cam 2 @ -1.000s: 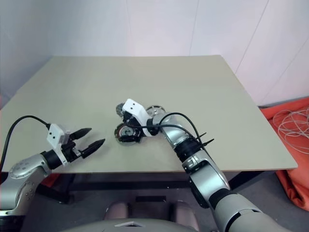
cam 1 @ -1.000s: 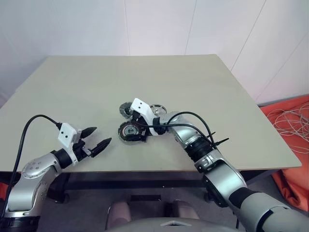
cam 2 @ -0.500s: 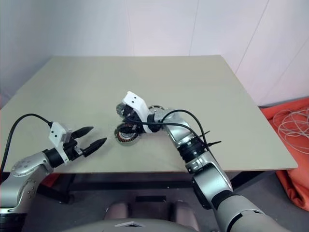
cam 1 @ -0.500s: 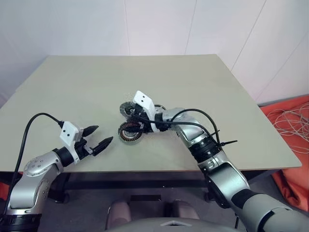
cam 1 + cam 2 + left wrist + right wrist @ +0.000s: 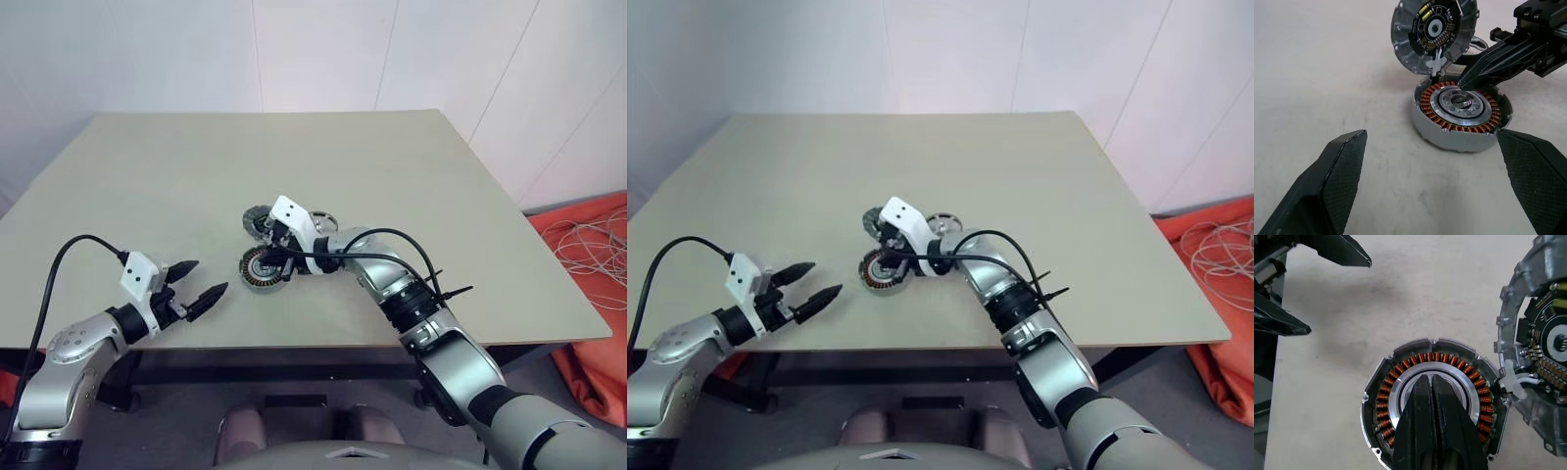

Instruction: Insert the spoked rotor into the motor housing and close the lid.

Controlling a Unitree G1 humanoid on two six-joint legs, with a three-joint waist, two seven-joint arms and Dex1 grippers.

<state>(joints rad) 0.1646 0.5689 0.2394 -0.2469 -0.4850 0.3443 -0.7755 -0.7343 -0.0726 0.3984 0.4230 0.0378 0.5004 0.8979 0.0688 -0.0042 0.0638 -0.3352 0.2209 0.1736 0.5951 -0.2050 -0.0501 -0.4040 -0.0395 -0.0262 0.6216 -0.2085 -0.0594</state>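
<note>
Near the frame's centre, the right gripper (image 5: 1432, 387) is now pinched shut over the motor housing (image 5: 263, 268), having been wide before; nothing is held. Beside it, the lid (image 5: 1434, 32) stands tilted. The left gripper (image 5: 194, 281) is held wide.

Beige bench (image 5: 1038, 196), white walls behind. Motor housing (image 5: 880, 271) sits near front edge, copper ring visible inside. Right tool (image 5: 890, 257) angled down over housing, white wrist block on top, fingers pinched together. Round grey part (image 5: 872, 224) just behind, silvery wheel (image 5: 942, 226) peeking past right arm. Left tool (image 5: 815, 281) near bench's front edge, well apart from housing, fingers spread. Orange fabric (image 5: 1225, 284) and cable on floor, right side.
</note>
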